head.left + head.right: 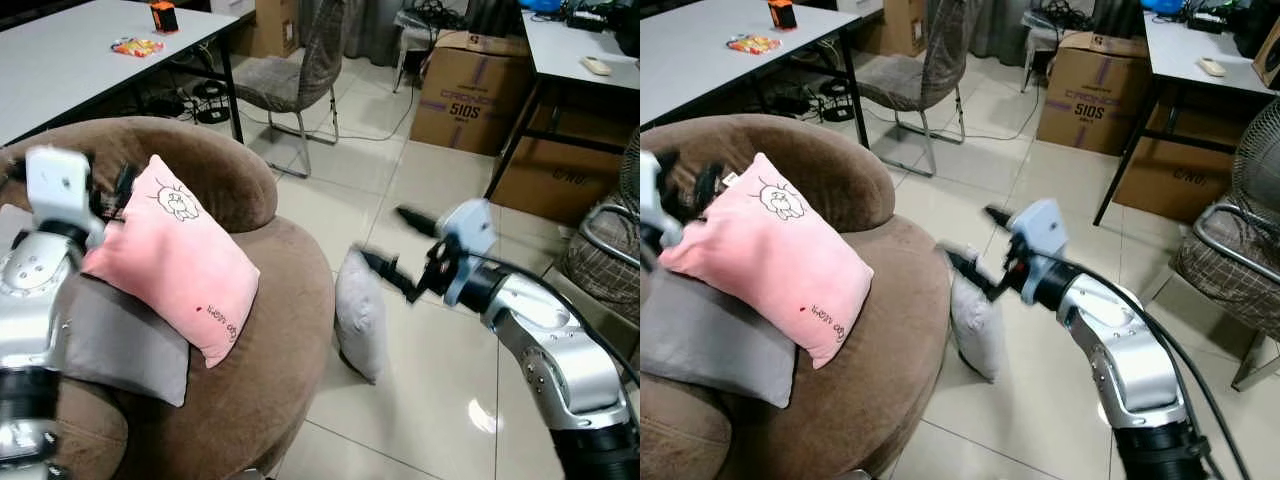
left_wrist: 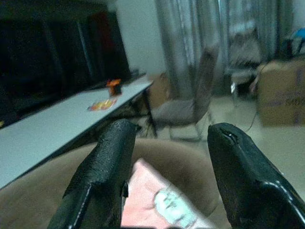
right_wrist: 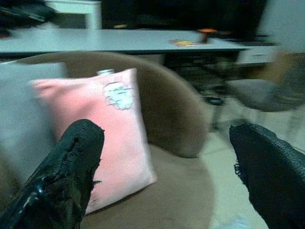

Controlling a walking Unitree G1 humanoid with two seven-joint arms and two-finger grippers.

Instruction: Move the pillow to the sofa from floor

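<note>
The grey pillow (image 1: 360, 315) stands on the floor against the sofa's (image 1: 290, 330) front edge. The right claw (image 1: 395, 245), spread wide, hovers high above it: lower straight down, pinch the top corner firmly. The left claw (image 2: 167, 176) hangs released over the pink pillow (image 1: 170, 255).

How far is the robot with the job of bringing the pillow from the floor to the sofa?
Done: a pink pillow already lies on the brown sofa, partly over a grey cushion. In hand: the right gripper is open high above the grey pillow, which stands on the floor against the sofa, not gripped. The left gripper is open above the pink pillow. Left: grasp it, lift it, place it.
</note>
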